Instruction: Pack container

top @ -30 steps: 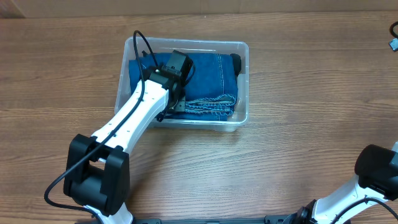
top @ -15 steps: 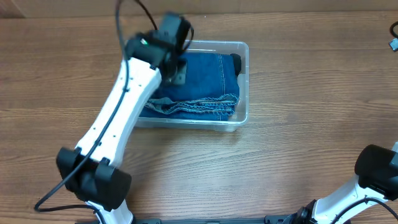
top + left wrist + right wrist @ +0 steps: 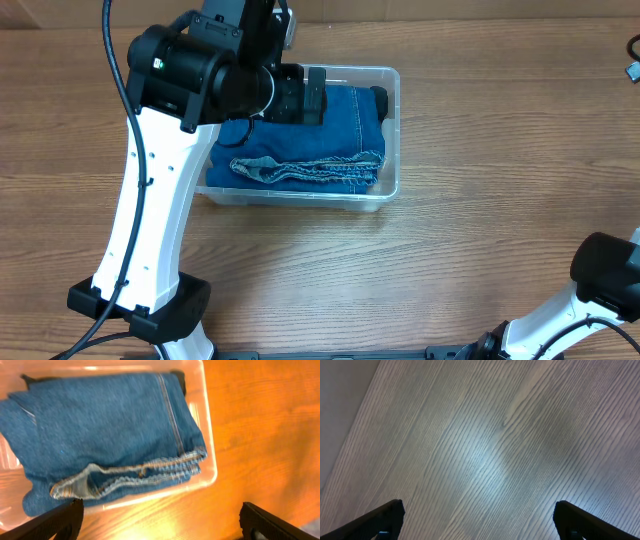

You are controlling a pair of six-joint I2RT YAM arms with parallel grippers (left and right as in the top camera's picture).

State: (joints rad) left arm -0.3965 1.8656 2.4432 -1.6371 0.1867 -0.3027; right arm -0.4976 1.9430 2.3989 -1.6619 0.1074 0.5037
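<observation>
L tool (image 3: 160, 516) wide open, empty, hovering over bin (image 3: 392, 150) on tabletop (image 3: 500, 230). R tool (image 3: 477, 515) open too, empty, over bare tabletop. Inside bin, folded jeans (image 3: 330, 120): soft, floppy. Bin prob light, slick, so I'd grip the rim.

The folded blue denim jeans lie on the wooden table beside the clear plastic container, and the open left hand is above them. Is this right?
No: the folded blue denim jeans lie inside the clear plastic container, not beside it on the wooden table, as the left wrist view shows. The open left hand is above them.
</observation>
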